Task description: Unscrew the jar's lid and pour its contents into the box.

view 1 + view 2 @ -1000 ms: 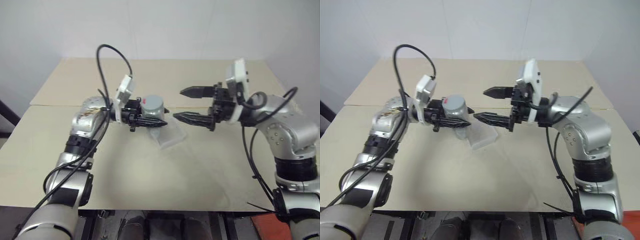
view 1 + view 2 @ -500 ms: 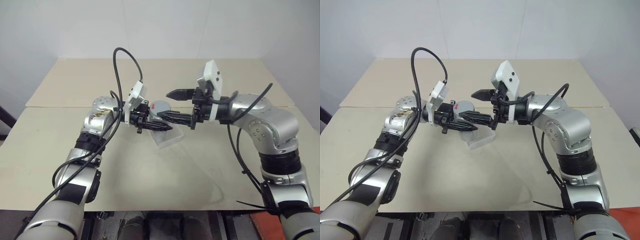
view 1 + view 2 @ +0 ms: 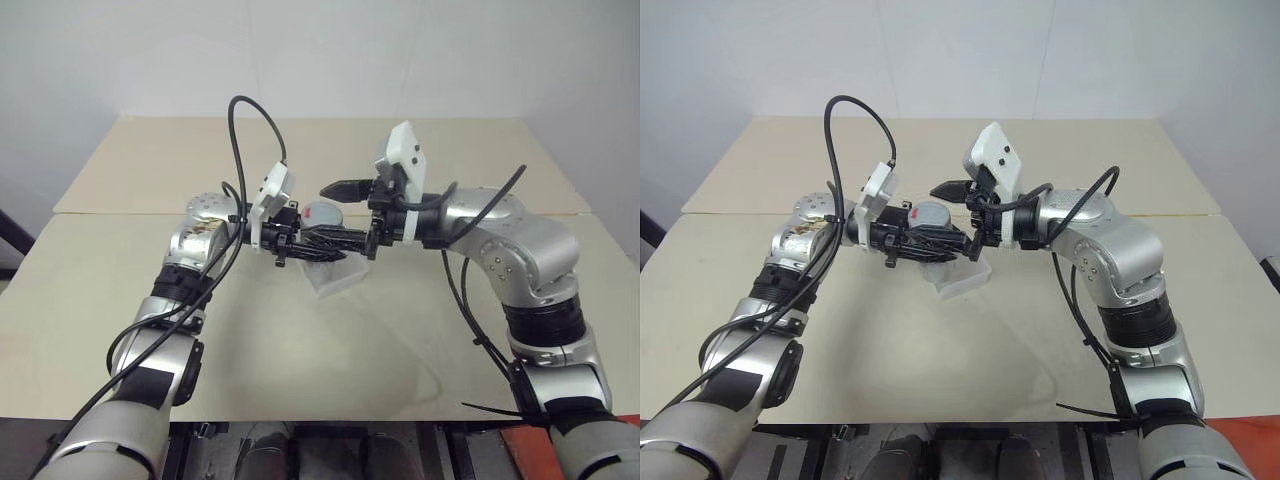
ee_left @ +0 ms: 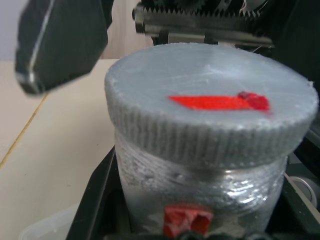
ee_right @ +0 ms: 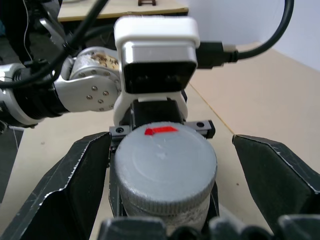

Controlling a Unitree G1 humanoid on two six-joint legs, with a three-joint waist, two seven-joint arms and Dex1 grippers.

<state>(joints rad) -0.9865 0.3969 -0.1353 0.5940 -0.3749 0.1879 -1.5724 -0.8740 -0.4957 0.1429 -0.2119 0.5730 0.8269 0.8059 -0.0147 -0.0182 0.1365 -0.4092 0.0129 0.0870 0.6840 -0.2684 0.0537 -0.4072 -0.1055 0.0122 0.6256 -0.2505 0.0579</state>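
Right wrist view: the left gripper (image 3: 318, 243) clamps the jar (image 5: 167, 212) above the box (image 3: 337, 276). Right gripper (image 5: 165, 167) fingers spread wide around the lid (image 5: 165, 162). The small jar is probably light and rigid; the lid's ribbed rim looks the best hold.

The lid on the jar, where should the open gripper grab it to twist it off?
By its ridged rim: the lid is round, and the right gripper straddles it from the side, so it should probably just close. The left gripper clamps the jar below.
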